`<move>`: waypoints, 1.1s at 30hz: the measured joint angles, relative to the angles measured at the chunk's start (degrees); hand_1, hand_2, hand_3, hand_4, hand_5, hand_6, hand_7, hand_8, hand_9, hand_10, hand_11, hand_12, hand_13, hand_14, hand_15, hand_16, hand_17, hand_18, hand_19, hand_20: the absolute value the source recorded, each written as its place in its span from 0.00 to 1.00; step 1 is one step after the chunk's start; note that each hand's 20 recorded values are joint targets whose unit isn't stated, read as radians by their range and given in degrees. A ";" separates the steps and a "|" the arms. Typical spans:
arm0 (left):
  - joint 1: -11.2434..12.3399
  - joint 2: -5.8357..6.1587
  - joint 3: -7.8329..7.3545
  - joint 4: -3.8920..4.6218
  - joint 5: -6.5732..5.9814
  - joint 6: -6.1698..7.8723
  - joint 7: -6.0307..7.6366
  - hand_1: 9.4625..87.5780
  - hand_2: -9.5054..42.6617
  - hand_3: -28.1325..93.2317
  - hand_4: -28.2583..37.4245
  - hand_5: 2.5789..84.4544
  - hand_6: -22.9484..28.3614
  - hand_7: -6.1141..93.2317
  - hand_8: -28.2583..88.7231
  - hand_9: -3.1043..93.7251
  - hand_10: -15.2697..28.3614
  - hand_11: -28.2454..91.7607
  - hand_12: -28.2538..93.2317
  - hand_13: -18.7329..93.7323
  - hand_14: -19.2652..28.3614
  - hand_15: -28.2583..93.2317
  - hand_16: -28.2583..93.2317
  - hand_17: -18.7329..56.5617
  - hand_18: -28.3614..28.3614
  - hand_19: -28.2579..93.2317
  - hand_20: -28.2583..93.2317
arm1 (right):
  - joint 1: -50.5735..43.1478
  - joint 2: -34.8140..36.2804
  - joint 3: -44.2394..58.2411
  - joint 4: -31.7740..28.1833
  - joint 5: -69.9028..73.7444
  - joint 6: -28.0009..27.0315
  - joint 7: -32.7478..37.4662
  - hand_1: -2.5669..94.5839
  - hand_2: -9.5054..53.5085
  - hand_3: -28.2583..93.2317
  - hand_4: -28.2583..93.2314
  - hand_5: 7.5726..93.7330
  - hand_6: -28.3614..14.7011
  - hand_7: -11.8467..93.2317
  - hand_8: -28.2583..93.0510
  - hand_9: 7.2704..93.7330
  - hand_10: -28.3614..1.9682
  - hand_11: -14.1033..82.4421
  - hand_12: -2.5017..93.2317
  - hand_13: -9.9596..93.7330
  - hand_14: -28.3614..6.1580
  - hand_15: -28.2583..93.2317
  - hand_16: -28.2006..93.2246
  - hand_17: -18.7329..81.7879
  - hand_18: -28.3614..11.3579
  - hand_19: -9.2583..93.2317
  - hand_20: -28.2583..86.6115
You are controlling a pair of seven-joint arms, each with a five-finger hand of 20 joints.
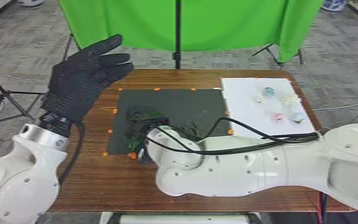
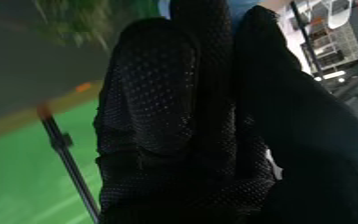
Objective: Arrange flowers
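– Since the near side is to be taken first, what is found there on the brown table [image 1: 229,200]?

– At the near edge of the dark mat [image 1: 182,102], a bluish thing [image 1: 143,154] is partly hidden by the right arm [image 1: 246,172]. It might be meant as a vase, but that cannot be confirmed.

– And just beyond?

– Dark greenery [image 1: 190,129] is laid on the mat, probably so that stems can be reached without the arm being stretched far.

– Is anything held by the right hand [image 2: 158,90]?

– That cannot be told. Pale blue [image 2: 243,6] is seen right by it in the wrist view, yet no grip can be made out. The hand is kept low over the mat, presumably because the arranging is to be done there.

– Where are the blooms placed?

– On the white sheet [image 1: 246,107], to the right of the mat: a pink flower [image 1: 278,117] nearer, a bluish one [image 1: 268,91] farther off. They are set apart, perhaps so that each can be picked singly.

– And the left hand [image 1: 82,75]?

– It is held raised at the far left, mostly closed and unladen, likely so that the work is left unobstructed. Behind everything, a green cloth [image 1: 233,25] is hung.
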 measured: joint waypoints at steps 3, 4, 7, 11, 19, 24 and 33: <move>-0.56 -0.17 0.32 0.35 0.00 -0.29 -0.30 0.19 0.31 0.88 0.13 0.43 0.64 0.22 0.15 0.38 0.85 0.48 0.33 0.37 1.00 0.65 0.16 0.11 0.93 0.69 0.37 | -0.74 0.09 1.22 0.00 1.15 -0.56 -0.12 0.57 0.01 0.75 0.00 0.86 0.84 0.26 0.20 0.97 0.86 0.22 0.26 0.92 0.80 0.71 0.39 0.46 0.36 0.86 0.36; -0.71 -0.22 0.40 0.41 0.00 -0.35 -0.39 0.19 0.32 0.88 0.13 0.43 0.64 0.22 0.15 0.38 0.85 0.48 0.33 0.37 1.00 0.65 0.16 0.11 0.93 0.69 0.37 | -0.99 0.11 1.63 0.00 1.24 -0.82 -0.12 0.57 0.01 0.75 0.00 0.85 0.84 0.26 0.20 0.97 0.86 0.22 0.26 0.92 0.80 0.71 0.39 0.46 0.36 0.86 0.36; -0.99 -0.39 0.53 0.50 0.00 -0.49 -0.91 0.19 0.31 0.88 0.13 0.43 0.64 0.22 0.15 0.38 0.85 0.48 0.33 0.37 1.00 0.65 0.16 0.11 0.93 0.69 0.37 | -1.48 0.11 2.49 -0.07 1.99 -1.36 -0.22 0.57 0.02 0.74 0.00 0.82 0.83 0.27 0.19 0.94 0.88 0.21 0.25 0.91 0.80 0.72 0.39 0.46 0.37 0.86 0.37; -1.04 -0.74 0.53 0.54 0.01 -0.67 -1.51 0.19 0.31 0.88 0.13 0.43 0.64 0.22 0.15 0.38 0.85 0.48 0.33 0.37 1.00 0.65 0.16 0.11 0.93 0.69 0.37 | -2.00 0.18 3.64 -0.21 3.96 -1.82 -0.92 0.57 0.02 0.73 0.00 0.77 0.83 0.27 0.18 0.91 0.89 0.20 0.24 0.90 0.80 0.73 0.39 0.45 0.37 0.86 0.38; -1.02 -0.95 0.53 0.66 0.01 -0.84 -1.98 0.19 0.32 0.88 0.13 0.43 0.64 0.22 0.15 0.38 0.85 0.48 0.33 0.37 1.00 0.65 0.16 0.11 0.93 0.69 0.37 | -2.95 0.24 5.29 -0.43 5.83 -2.59 -1.26 0.54 0.02 0.76 0.00 0.67 0.81 0.29 0.16 0.85 0.86 0.23 0.20 0.89 0.79 0.73 0.38 0.45 0.37 0.86 0.39; -0.74 -1.10 0.48 0.66 0.01 -0.89 -2.07 0.19 0.32 0.88 0.13 0.43 0.64 0.22 0.15 0.38 0.85 0.48 0.33 0.37 1.00 0.65 0.16 0.11 0.93 0.69 0.37 | -3.22 0.23 5.61 -0.46 5.91 -3.25 -0.87 0.53 0.03 0.76 0.00 0.64 0.81 0.29 0.15 0.83 0.85 0.25 0.19 0.88 0.77 0.73 0.38 0.44 0.36 0.86 0.39; 0.39 -1.26 -0.41 0.52 0.01 -0.93 -2.07 0.19 0.32 0.88 0.13 0.43 0.64 0.22 0.15 0.38 0.85 0.49 0.33 0.37 1.00 0.65 0.16 0.11 0.93 0.69 0.37 | -4.06 0.24 6.83 -0.42 6.13 -5.57 -0.13 0.50 0.03 0.79 0.00 0.60 0.80 0.29 0.11 0.80 0.81 0.28 0.16 0.88 0.75 0.73 0.37 0.44 0.35 0.87 0.38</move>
